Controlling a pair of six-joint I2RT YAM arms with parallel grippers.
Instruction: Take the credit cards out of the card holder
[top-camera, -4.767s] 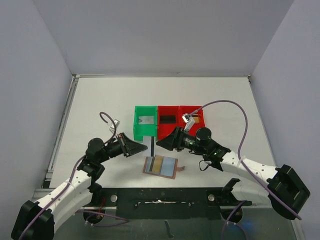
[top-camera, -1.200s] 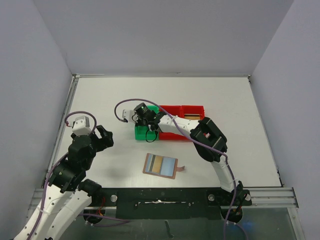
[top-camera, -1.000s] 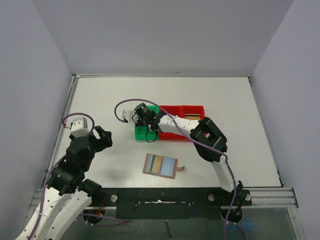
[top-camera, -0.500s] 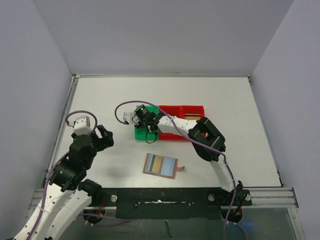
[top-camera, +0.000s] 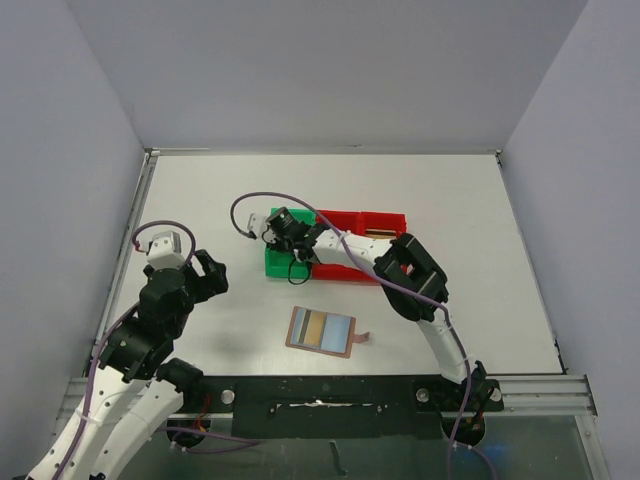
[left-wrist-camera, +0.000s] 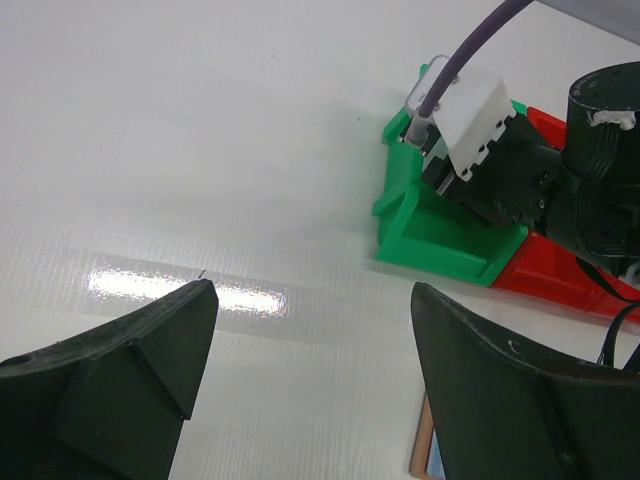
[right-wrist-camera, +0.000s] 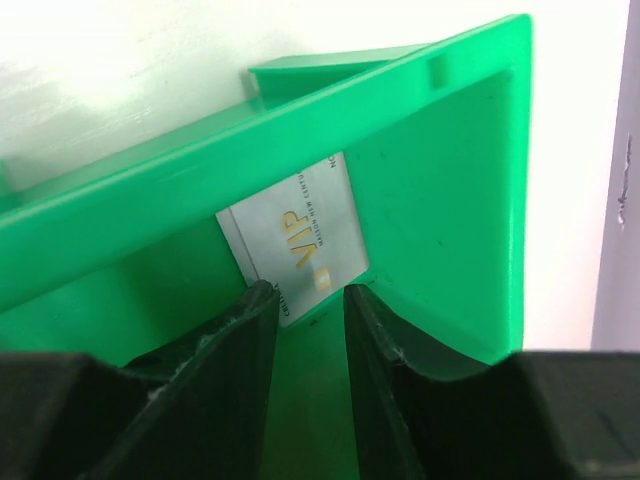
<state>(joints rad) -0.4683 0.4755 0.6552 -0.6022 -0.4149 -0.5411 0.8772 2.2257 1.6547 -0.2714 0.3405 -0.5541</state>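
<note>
**Operator:** Report the right hand.

**Technician:** The right hand (right-wrist-camera: 308, 300) is set narrow. Its two fingers (right-wrist-camera: 240, 340) stand close together, with a strip of green showing between them. It is lowered inside the green bin (right-wrist-camera: 440, 200). The silver card (right-wrist-camera: 295, 240), printed "VIP", lies flat against the bin's inner surface. The card's near end shows in the gap between the tips.

**Operator:** And the left hand?

**Technician:** The left hand (left-wrist-camera: 310, 330) is spread wide and carries nothing. It hangs over bare worktop (top-camera: 450, 200), at about 8 o'clock from the green bin in the top view.

**Operator:** Where is the card holder?

**Technician:** The card holder (top-camera: 321, 329) lies flat on the worktop at about 5 o'clock from the green bin, apart from both hands. Tan and pale blue bands show on its upper face. The red bins (top-camera: 390, 218) adjoin the green bin at 3 o'clock.
</note>
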